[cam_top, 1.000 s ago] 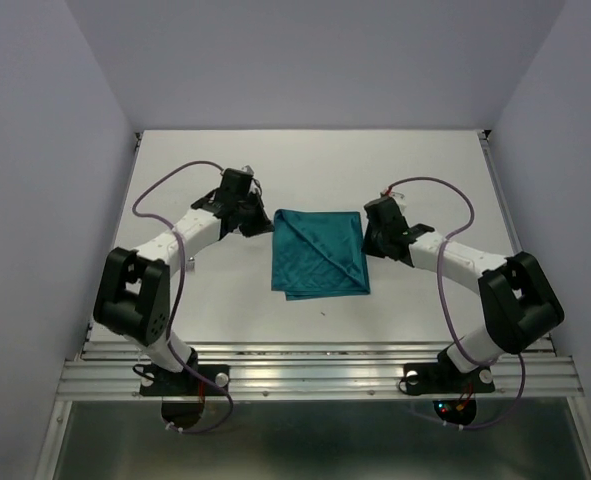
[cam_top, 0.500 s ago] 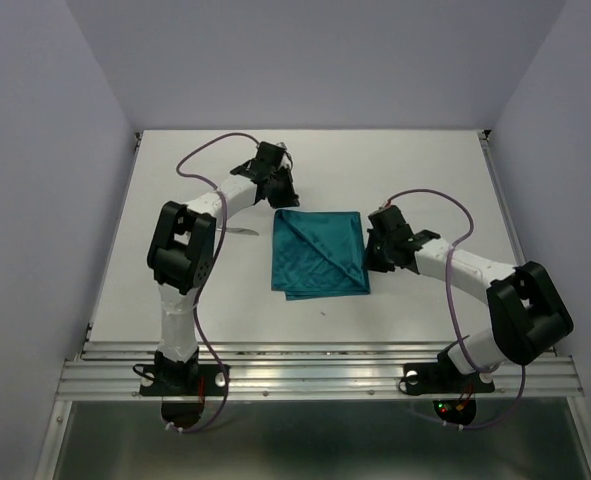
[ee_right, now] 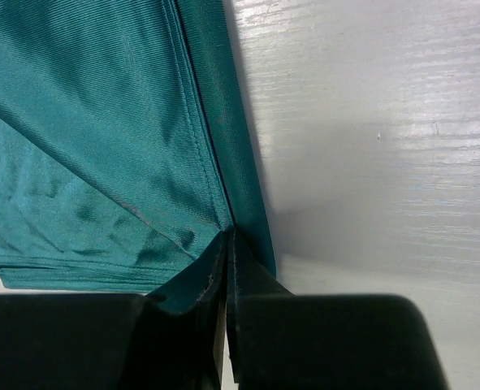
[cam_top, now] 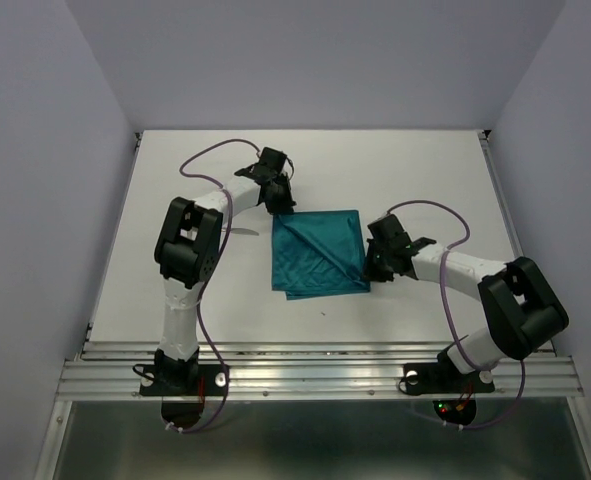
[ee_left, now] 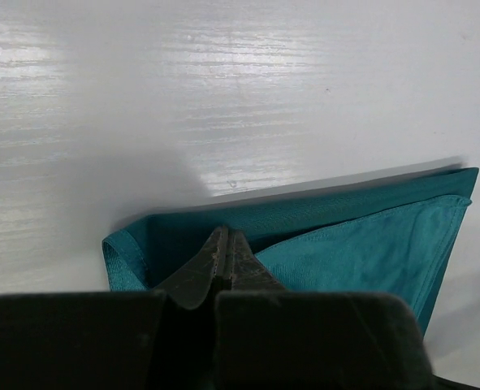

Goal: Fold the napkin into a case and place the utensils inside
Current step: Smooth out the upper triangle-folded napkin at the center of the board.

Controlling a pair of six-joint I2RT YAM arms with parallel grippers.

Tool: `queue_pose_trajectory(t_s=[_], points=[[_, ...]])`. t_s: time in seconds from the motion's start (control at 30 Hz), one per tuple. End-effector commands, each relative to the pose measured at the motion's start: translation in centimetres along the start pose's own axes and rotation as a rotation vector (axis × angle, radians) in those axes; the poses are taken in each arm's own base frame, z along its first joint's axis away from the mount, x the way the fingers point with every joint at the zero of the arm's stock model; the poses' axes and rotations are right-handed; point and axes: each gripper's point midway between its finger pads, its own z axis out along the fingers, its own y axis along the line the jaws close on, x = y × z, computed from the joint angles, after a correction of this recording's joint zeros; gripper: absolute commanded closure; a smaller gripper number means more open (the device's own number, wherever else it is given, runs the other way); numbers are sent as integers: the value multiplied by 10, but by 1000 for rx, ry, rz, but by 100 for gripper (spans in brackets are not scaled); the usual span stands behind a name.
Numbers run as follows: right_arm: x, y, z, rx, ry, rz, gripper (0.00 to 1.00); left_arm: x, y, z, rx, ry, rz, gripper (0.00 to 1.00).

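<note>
The white counter (cam_top: 425,170) fills the middle of the top view, and both arms reach inward across it. The left arm (cam_top: 187,250) stands up from its base and bends toward the far middle. The right arm (cam_top: 475,270) lies lower and stretches left from the right side.

Between them, at the centre of the counter, we see the napkin (cam_top: 315,260). It lies flat, folded in layers into a rough square, with one lighter flap crossing it on a diagonal.

The left gripper (cam_top: 280,205) sits at the napkin's far left corner. In its wrist view the fingers are pressed together, with their tips on the cloth just inside that corner. We cannot tell whether a layer is caught between them.

The right gripper (cam_top: 372,268) is at the napkin's right edge, toward the near end. Its fingers are clenched on the hem, and small creases in the cloth run in to the tips.
</note>
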Motion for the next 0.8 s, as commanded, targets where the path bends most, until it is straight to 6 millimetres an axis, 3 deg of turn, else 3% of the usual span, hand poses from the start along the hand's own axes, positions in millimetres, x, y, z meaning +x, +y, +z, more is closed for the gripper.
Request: queue_pose_trajectory(t_s=[0.0, 0.13, 0.27, 0.4, 0.57, 0.67, 0.77], points=[[-10, -7, 3, 42, -60, -20, 96, -18, -9, -20, 21, -64, 31, 100], [-17, 5, -5, -18, -85, -19, 96, -38, -15, -56, 14, -166, 31, 100], [-19, 11, -9, -41, -88, -11, 96, -39, -14, -75, 12, -201, 26, 100], [-16, 14, -10, -50, -83, -13, 96, -21, -3, -73, -10, -160, 32, 100], [-15, 14, -8, -51, -79, -8, 96, 2, -5, -66, -14, -109, 63, 100], [-16, 15, -7, -53, -78, -10, 96, 7, -2, -57, -31, -88, 74, 100], [-17, 15, -5, -48, -76, -16, 96, -2, 2, -51, -73, -93, 88, 100]])
